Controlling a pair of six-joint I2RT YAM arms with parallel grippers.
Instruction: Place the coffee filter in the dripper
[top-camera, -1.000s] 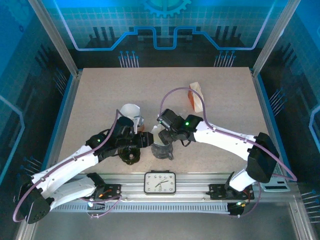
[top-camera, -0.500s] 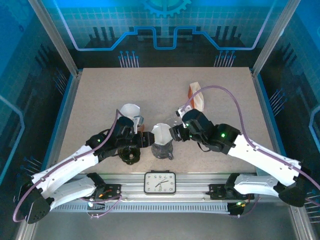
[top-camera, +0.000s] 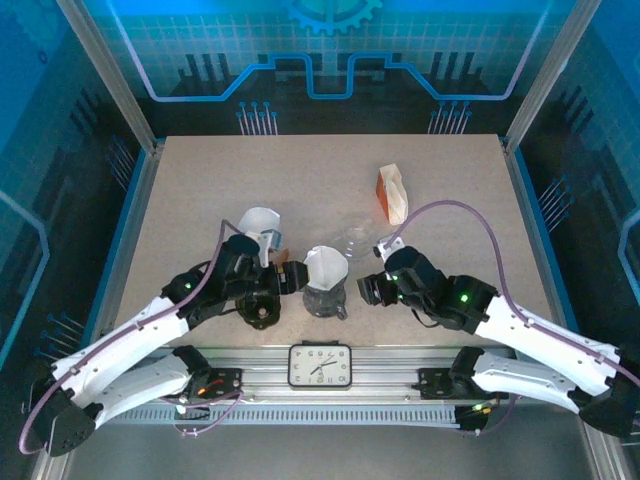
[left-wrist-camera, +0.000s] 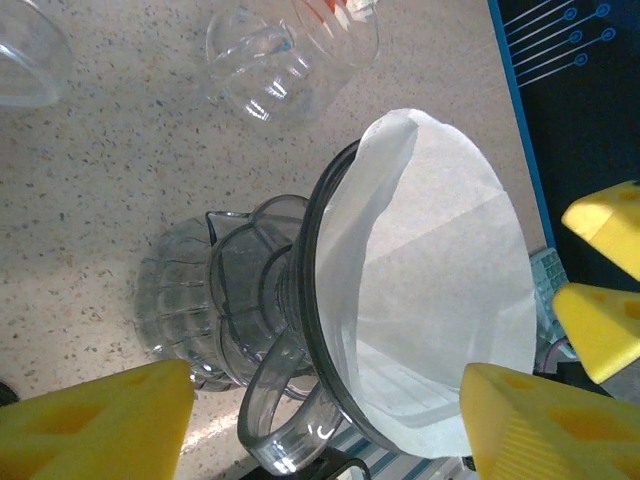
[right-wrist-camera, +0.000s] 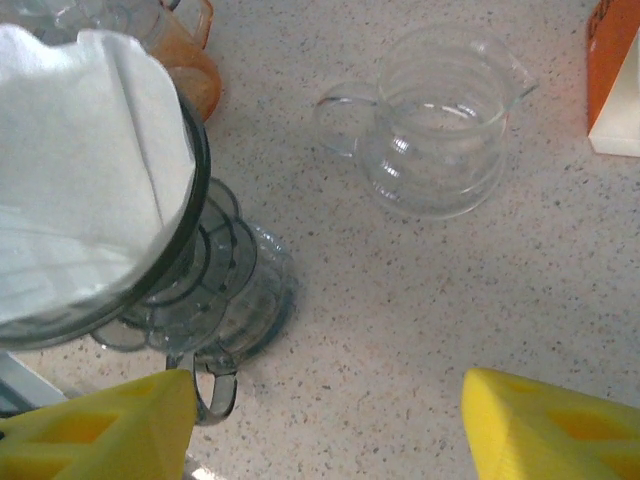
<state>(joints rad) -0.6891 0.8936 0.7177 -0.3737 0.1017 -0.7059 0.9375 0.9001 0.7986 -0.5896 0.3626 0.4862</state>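
The coffee filter (top-camera: 325, 266) sits inside the dripper (top-camera: 324, 299) at the near middle of the worktop (top-camera: 200, 190), its white paper cone rising above the dark ring. My left gripper (top-camera: 288, 279) is just to the dripper's left with its fingers apart, one on each side and clamped on nothing. My right gripper (top-camera: 368, 288) hangs just to the right, fingers also spread and empty. I judge the placing to be as good as done. The filter looks thin, light and soft, so it should crease or lift out at a careless brush. If it needs seating, I would pinch only its upper rim, or nudge the inner wall gently. The clear dripper looks stiff but tippable, so I would steady it low on its ribbed body.
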